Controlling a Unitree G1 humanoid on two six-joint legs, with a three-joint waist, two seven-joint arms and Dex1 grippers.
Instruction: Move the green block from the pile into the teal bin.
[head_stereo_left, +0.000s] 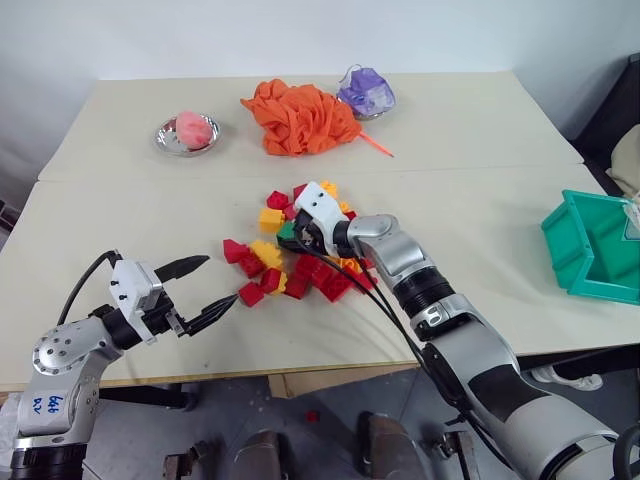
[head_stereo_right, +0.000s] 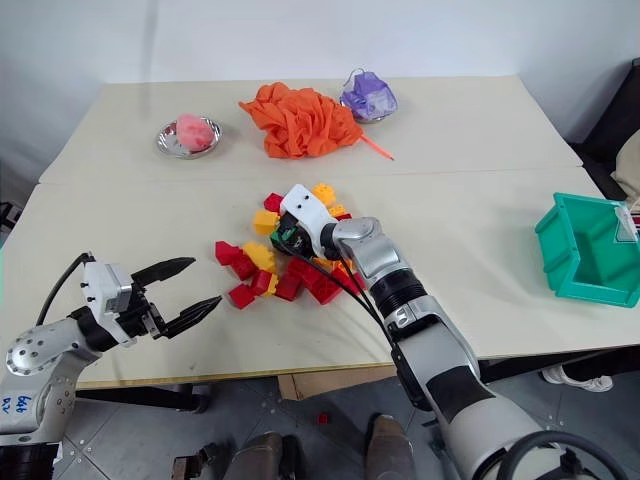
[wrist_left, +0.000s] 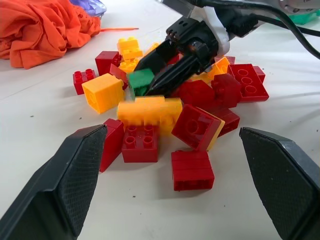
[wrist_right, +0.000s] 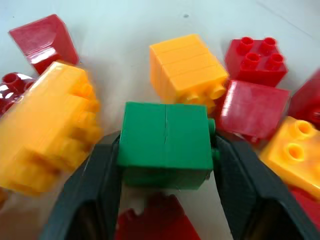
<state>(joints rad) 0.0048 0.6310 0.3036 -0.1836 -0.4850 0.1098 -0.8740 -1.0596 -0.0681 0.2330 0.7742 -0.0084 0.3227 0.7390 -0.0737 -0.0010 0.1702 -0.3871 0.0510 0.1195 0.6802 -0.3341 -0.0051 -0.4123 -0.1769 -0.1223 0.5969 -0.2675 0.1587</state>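
From the head, the right gripper (head_stereo_left: 296, 238) sat in the pile (head_stereo_left: 295, 262), well apart from the teal bin (head_stereo_left: 596, 246). The left gripper (head_stereo_left: 205, 287) hung spread wide beside the pile. The left wrist view showed black fingers (wrist_left: 165, 75) flanking the green block (wrist_left: 140, 81). Up close, both fingers pressed its sides, gripping it amid the pile.
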